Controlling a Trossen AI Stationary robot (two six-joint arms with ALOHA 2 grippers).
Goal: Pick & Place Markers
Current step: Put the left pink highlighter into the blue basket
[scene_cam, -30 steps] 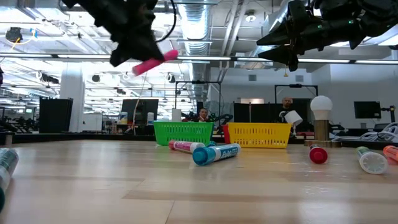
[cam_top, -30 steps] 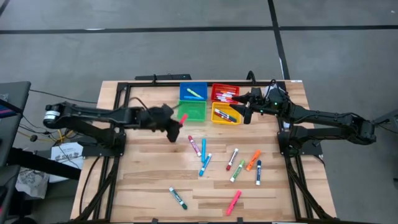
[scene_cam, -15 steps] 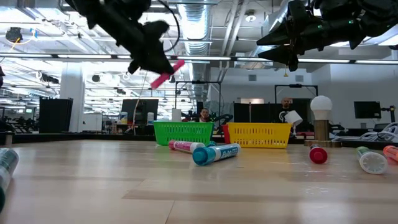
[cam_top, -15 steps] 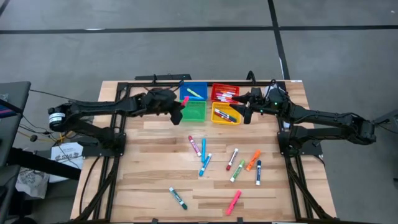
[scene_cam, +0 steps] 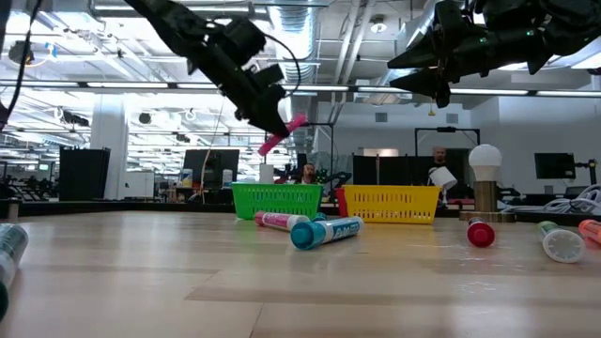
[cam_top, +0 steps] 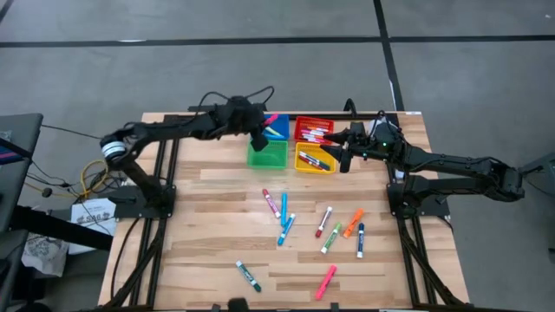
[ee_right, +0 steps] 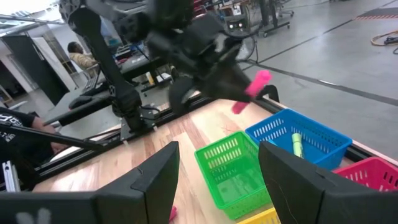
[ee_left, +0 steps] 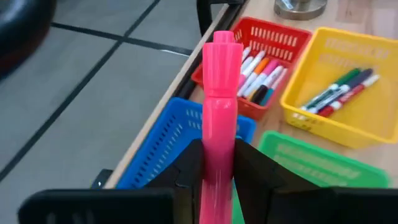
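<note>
My left gripper (cam_top: 258, 136) is shut on a pink marker (ee_left: 221, 93) and hovers over the blue bin (cam_top: 272, 129) and the green bin (cam_top: 267, 155) at the table's far side. The marker also shows in the low view (scene_cam: 282, 135) and in the right wrist view (ee_right: 251, 91). My right gripper (ee_right: 217, 186) is open and hangs above the yellow bin (cam_top: 315, 160), beside the red bin (cam_top: 313, 130). Several more markers (cam_top: 284, 211) lie flat on the wooden table. My left gripper pinches the pink marker's barrel (ee_left: 217, 158) between its two fingers. The marker runs along the fingers and sticks out well past their tips, its free end (ee_left: 222, 38) toward the red bin. It is lifted clear and tilted, high above the bins.
The red bin holds several markers (ee_left: 260, 76), the yellow bin a few (ee_left: 339, 93), the blue bin one yellow-green marker (ee_right: 296, 144). A black frame runs along the table's far edge (cam_top: 217, 111). People sit in the room behind (scene_cam: 434, 164). Loose markers take up the table's middle and near right (cam_top: 329, 277).
My left gripper has carried the pink marker from left of the green bin toward the table's far edge and right, and now stands over the blue and green bins. The marker stayed between the fingers and now points more toward the red bin.
</note>
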